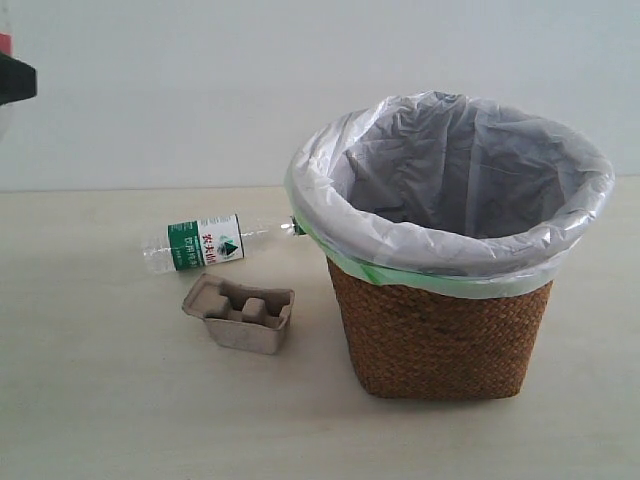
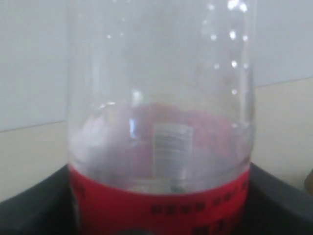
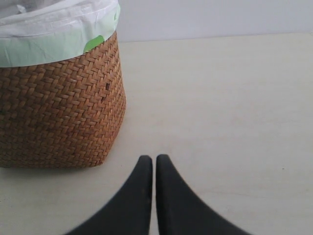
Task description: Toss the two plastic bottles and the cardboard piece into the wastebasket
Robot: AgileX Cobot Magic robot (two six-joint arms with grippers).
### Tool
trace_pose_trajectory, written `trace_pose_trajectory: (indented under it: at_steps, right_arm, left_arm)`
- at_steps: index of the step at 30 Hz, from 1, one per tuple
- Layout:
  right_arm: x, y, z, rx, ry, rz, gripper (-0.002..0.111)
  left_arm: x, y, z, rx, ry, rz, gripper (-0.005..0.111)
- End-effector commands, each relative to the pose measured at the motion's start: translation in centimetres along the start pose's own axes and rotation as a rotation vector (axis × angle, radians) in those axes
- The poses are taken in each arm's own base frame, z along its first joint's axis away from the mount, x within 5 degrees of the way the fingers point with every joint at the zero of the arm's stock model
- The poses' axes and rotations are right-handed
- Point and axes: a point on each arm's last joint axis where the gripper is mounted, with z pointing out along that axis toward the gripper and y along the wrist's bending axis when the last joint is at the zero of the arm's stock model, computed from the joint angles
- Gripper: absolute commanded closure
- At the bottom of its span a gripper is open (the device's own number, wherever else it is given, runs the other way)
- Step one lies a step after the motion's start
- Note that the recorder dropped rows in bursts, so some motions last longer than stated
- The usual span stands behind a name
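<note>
The larger clear bottle (image 2: 161,98) with the red label fills the left wrist view, and my left gripper (image 2: 157,215) is shut on it, black fingers on both sides of the label. A dark part of that arm (image 1: 14,78) shows at the exterior view's far left edge. The smaller bottle (image 1: 205,243) with the green-and-white label lies on its side, its neck against the wastebasket (image 1: 440,330). The cardboard piece (image 1: 240,314) sits just in front of it. My right gripper (image 3: 154,160) is shut on nothing, low over the table beside the wastebasket (image 3: 58,117).
The pale table (image 1: 110,410) runs back to a white wall. The grey-white liner (image 1: 450,160) with a green edge folds over the basket's rim, and its mouth stands wide.
</note>
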Motion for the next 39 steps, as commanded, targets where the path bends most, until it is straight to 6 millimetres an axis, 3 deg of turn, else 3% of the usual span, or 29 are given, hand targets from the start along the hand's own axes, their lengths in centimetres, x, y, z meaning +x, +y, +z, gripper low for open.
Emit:
trace_pose_trajectory:
  at_steps: [1,7,8,12,16,20,22,23,24,25,27,29,31,33,36,39]
  right_arm:
    - [-0.1,0.0,0.0,0.001,-0.01,-0.003,0.108]
    - [-0.1,0.0,0.0,0.001,-0.01,-0.005,0.108]
    - [-0.1,0.0,0.0,0.001,-0.01,-0.003,0.108]
    - [-0.1,0.0,0.0,0.001,-0.01,-0.001,0.108]
    - [-0.1,0.0,0.0,0.001,-0.01,-0.003,0.108]
    - [-0.1,0.0,0.0,0.0,-0.012,-0.003,0.108]
    - [-0.1,0.0,0.0,0.001,-0.01,-0.003,0.108]
    - [-0.1,0.0,0.0,0.001,-0.01,-0.003,0.108]
    - [-0.1,0.0,0.0,0.001,-0.01,-0.003,0.108]
    - [-0.1,0.0,0.0,0.001,-0.01,-0.003,0.108]
    - [-0.1,0.0,0.0,0.001,-0.01,-0.005,0.108]
    - [-0.1,0.0,0.0,0.001,-0.01,-0.003,0.108]
    - [-0.1,0.0,0.0,0.001,-0.01,-0.003,0.108]
    - [-0.1,0.0,0.0,0.001,-0.01,-0.003,0.108]
    - [-0.1,0.0,0.0,0.001,-0.01,-0.005,0.108]
    - [-0.1,0.0,0.0,0.001,-0.01,-0.003,0.108]
  left_arm:
    - [-0.8,-1.9,4.2,0.058,-0.073,-0.051,0.103]
    - [-4.6,-11.1,7.8,0.319,-0.11,-0.1,0.103]
    - [-5.8,-13.3,8.0,0.374,-0.136,-0.091,0.103]
    - [-10.3,-17.7,6.3,0.503,-0.255,-0.083,0.103]
    - [-12.8,-17.5,4.1,0.543,-0.245,-0.031,0.103]
    - [-12.0,-14.0,3.9,0.457,-0.092,0.095,0.103]
    - [-9.8,-9.9,5.0,0.318,0.086,0.082,0.103]
    - [-7.9,-6.6,5.7,0.187,0.181,0.074,0.103]
    - [-6.7,-5.0,6.0,0.118,0.223,0.069,0.103]
    - [-4.5,-2.2,6.1,-0.005,0.284,0.054,0.103]
    - [-1.3,1.5,6.1,-0.161,0.378,0.047,0.103]
    - [0.7,3.0,6.2,-0.203,0.438,0.033,0.103]
    - [0.5,2.2,6.5,-0.151,0.392,0.009,0.103]
    - [-0.8,-0.5,7.1,-0.004,0.249,0.0,0.103]
    - [-4.6,-7.1,8.3,0.26,0.073,-0.043,0.103]
    - [-7.5,-11.4,9.3,0.424,0.012,-0.114,0.103]
